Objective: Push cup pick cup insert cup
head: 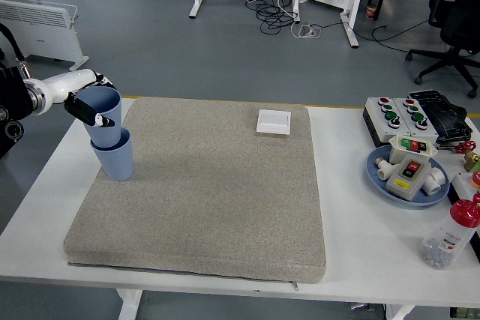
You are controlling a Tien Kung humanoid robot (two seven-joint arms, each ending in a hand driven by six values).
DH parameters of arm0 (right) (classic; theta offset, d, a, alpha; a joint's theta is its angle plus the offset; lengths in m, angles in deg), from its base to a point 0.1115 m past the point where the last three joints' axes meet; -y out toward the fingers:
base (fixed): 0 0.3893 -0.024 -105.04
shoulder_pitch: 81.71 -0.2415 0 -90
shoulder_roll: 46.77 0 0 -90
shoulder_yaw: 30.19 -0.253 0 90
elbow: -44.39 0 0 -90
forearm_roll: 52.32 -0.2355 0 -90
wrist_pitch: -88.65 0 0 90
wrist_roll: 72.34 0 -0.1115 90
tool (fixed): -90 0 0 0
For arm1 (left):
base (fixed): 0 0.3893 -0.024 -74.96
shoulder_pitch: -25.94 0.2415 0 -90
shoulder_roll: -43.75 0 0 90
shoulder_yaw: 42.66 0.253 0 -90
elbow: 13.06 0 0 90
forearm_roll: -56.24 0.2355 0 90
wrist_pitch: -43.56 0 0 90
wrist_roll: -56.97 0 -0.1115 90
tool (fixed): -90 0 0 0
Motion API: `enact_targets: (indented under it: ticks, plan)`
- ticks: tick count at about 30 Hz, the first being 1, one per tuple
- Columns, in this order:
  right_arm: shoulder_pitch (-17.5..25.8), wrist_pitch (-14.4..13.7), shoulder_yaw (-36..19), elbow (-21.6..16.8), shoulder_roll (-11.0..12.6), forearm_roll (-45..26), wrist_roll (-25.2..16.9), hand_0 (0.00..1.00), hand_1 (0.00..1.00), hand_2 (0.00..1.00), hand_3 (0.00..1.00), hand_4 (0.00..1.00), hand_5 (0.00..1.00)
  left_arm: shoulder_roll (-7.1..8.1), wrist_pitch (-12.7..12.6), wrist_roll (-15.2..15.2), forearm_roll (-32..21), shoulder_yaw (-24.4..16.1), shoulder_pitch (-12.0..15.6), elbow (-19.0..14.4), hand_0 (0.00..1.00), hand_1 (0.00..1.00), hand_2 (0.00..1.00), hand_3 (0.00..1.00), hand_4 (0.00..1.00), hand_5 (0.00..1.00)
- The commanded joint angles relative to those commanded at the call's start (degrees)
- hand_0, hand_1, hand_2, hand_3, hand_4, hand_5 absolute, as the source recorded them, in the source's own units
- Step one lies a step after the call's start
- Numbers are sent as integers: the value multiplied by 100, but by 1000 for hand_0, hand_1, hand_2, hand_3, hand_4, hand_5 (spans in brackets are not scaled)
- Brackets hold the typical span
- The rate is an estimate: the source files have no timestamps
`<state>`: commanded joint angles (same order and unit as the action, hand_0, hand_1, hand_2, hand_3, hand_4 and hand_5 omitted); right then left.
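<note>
A blue cup (115, 160) stands upright on the grey mat (202, 192) near its far left corner. My left hand (86, 104) is shut on a second blue cup (105, 114) and holds it tilted slightly, with its base sunk into the mouth of the standing cup. The upper cup sticks out well above the lower one's rim. My right hand is out of the picture.
A small white square box (274, 121) lies at the mat's far edge. On the right stand a button box (397, 114), a blue plate (409, 177) with parts, and a red-capped bottle (450, 236). The white table (360, 207) surrounds the mat.
</note>
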<state>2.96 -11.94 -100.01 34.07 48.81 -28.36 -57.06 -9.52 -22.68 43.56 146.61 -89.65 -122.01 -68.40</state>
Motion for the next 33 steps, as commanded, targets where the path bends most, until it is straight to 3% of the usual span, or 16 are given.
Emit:
enact_targets:
  ticks: [3,4,9,10,15,16,21,22,27,28,33]
  plan:
    - [3,0,2,0,3,1,-1,733,672,705,598,156,472,-40,-76,70,-60,51,2,129,574,579,643,442,340,2]
    - [5,0,2,0,3,5,0,733,672,705,598,157,473,-57,-97,91,-75,59,7,166,574,590,640,455,430,2]
    - [9,3,3,0,4,14,1,733,672,705,598,157,473,-111,-158,183,-142,88,23,280,574,590,640,455,430,2]
    - [8,3,4,0,4,13,0,733,672,705,598,157,472,-119,-162,193,-148,92,23,300,537,599,673,471,516,2]
    - [5,3,7,0,1,7,-1,733,672,705,598,157,472,-144,-159,221,-168,101,19,404,537,599,673,471,516,2]
    - [5,3,10,0,1,2,-2,733,672,705,598,157,473,-148,-161,236,-185,100,24,432,478,617,736,497,619,25]
    - [2,5,1,0,-3,22,0,733,672,705,598,157,473,-171,-184,294,-234,106,32,525,478,617,736,497,619,25]
    - [2,5,0,0,-3,25,0,733,672,705,598,156,471,-176,-183,295,-242,106,31,539,498,658,784,494,812,265]
    - [0,8,-5,0,-5,30,-2,733,672,705,598,156,471,-194,-179,319,-295,95,28,587,498,658,784,494,812,265]
    - [0,9,-6,0,-5,32,-3,733,672,705,598,156,471,-200,-177,324,-304,94,28,604,544,683,816,524,865,335]
    - [0,11,-7,0,-5,33,-6,733,672,705,598,156,471,-218,-178,373,-352,84,40,657,544,683,816,524,865,335]
